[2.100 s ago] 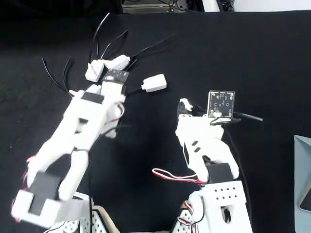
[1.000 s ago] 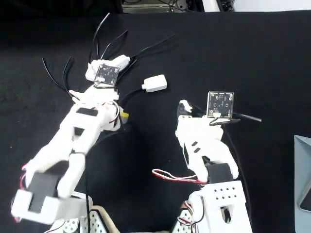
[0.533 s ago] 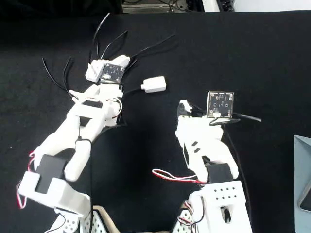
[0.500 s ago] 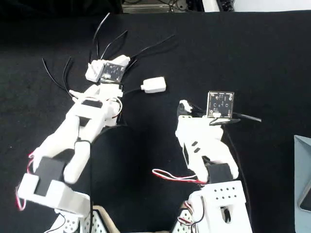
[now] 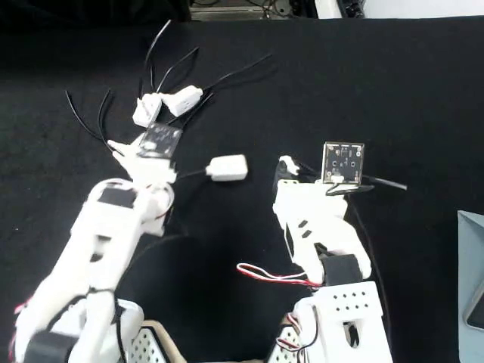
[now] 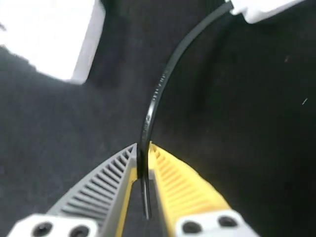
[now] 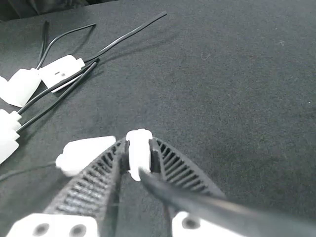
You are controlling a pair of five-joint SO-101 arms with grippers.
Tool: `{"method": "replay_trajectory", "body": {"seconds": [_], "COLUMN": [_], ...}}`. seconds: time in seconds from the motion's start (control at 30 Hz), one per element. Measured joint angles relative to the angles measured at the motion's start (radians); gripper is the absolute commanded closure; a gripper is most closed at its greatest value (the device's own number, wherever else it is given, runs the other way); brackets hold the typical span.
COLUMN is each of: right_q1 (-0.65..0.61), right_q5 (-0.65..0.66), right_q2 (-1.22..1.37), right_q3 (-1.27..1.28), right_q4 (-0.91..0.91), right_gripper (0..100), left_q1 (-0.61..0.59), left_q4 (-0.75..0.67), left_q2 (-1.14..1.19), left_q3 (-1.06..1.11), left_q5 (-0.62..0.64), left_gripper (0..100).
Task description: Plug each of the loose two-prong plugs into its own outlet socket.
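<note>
My left gripper (image 6: pixel 142 165) is shut on the thin black cable (image 6: pixel 160 89) of a white outlet socket (image 5: pixel 227 168), which lies on the black table left of the right arm. That socket's end (image 6: pixel 261 5) shows beyond the fingers. My right gripper (image 7: pixel 139 160) is shut on a small white plug (image 7: pixel 138 150), held well above the cloth at the table's middle (image 5: pixel 287 163). Past it lies the dragged outlet socket. Two more white pieces (image 5: pixel 147 110) (image 5: pixel 184 97) with black leads rest at the back left.
Black leads (image 5: pixel 162 53) fan out from the white pieces toward the table's far edge. More white pieces (image 7: pixel 61 71) sit at the edge of the right wrist view. A grey object (image 5: pixel 473 272) sits at the right edge. The black cloth (image 5: pixel 393 83) covers the table.
The left arm has drawn back toward the near side, pulling the white outlet socket by its cable down and left, away from the back cluster. The right arm has not moved.
</note>
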Motion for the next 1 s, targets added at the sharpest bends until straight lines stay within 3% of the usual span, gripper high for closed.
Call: {"method": "replay_trajectory", "body": {"seconds": [0.23, 0.37, 0.53, 0.6, 0.87, 1.0], "right_q1": [0.000, 0.000, 0.000, 0.000, 0.000, 0.000], "right_q5": [0.000, 0.000, 0.000, 0.000, 0.000, 0.000], "right_q2": [0.000, 0.000, 0.000, 0.000, 0.000, 0.000], "right_q3": [0.000, 0.000, 0.000, 0.002, 0.002, 0.002], "right_q4": [0.000, 0.000, 0.000, 0.000, 0.000, 0.000], "right_gripper": [98.6, 98.6, 98.6, 98.6, 98.6, 98.6], "left_q1": [-0.112, -0.118, -0.126, -0.126, -0.155, -0.140], "left_q4": [0.017, 0.117, 0.232, 0.261, 0.285, 0.207], "left_q2": [-0.316, -0.531, -0.796, -0.878, -0.959, -0.945], "left_q3": [0.253, 0.350, 0.362, 0.362, 0.356, 0.351], "left_q5": [-0.135, -0.175, -0.175, -0.164, -0.109, -0.132], "left_gripper": [97, 96, 71, 67, 67, 68]}}
